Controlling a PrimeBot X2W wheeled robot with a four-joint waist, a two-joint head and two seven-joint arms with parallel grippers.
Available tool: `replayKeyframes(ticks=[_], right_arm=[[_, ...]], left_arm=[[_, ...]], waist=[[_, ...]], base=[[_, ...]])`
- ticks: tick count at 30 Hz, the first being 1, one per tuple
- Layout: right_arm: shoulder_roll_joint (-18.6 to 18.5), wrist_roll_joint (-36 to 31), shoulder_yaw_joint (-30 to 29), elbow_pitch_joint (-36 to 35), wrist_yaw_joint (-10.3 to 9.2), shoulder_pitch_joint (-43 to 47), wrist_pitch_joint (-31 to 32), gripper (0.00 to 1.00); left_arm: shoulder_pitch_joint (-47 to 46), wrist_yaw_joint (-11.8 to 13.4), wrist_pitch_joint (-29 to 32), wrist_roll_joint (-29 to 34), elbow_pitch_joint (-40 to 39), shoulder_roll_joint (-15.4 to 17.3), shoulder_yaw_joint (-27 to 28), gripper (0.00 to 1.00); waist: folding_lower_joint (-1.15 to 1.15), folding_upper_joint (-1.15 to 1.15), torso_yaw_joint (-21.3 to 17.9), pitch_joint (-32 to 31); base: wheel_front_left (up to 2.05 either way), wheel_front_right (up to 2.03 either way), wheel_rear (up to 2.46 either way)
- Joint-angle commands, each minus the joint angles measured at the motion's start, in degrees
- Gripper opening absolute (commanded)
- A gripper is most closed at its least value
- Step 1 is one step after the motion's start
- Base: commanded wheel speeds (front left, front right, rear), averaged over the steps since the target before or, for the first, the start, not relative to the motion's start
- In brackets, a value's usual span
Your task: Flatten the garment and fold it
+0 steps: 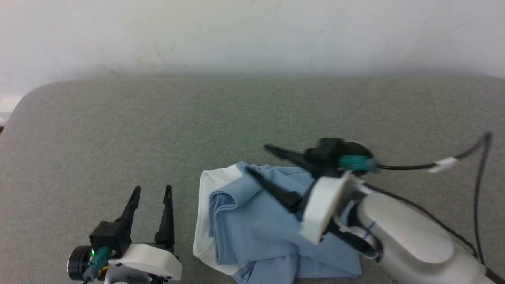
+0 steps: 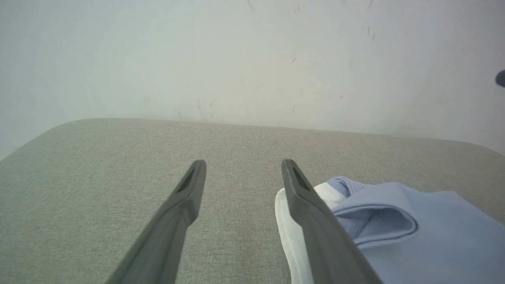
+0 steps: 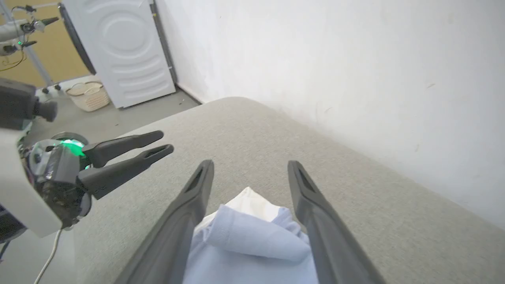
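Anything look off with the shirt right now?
The shirt is a crumpled heap, not flat, its white edge folded out on the left. The right gripper hangs open over it. No damage visible.

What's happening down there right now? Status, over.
Left tool open, empty, beside shirt. Right tool open above shirt, nothing held. Shirt crumpled, not flat. Nothing blocking.

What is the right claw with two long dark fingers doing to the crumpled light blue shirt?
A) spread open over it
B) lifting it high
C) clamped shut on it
A: the right gripper stands wide open over the light blue shirt lying bunched on the grey cushion.
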Motion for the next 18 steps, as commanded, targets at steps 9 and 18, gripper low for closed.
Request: replayKeyframes(ticks=[9, 18], right_arm=[[-1.82, -11.36, -30.1, -5.94, -0.05, 19.77, -8.65, 1.0], [2.12, -10.2, -52.9, -13.24, -0.05, 33.9, 0.77, 1.0]], left_arm=[[1.83, 1.73, -0.25, -0.62, -1.66, 0.89, 1.33, 1.0], [1.99, 2.69, -0.49, -1.38, -2.51, 0.99, 2.67, 1.0]], waist=[[0.0, 0.0, -5.23, -2.68], [0.0, 0.0, -6.35, -2.55]], base=[[0.0, 0.0, 0.0], [0.0, 0.0, 0.0]])
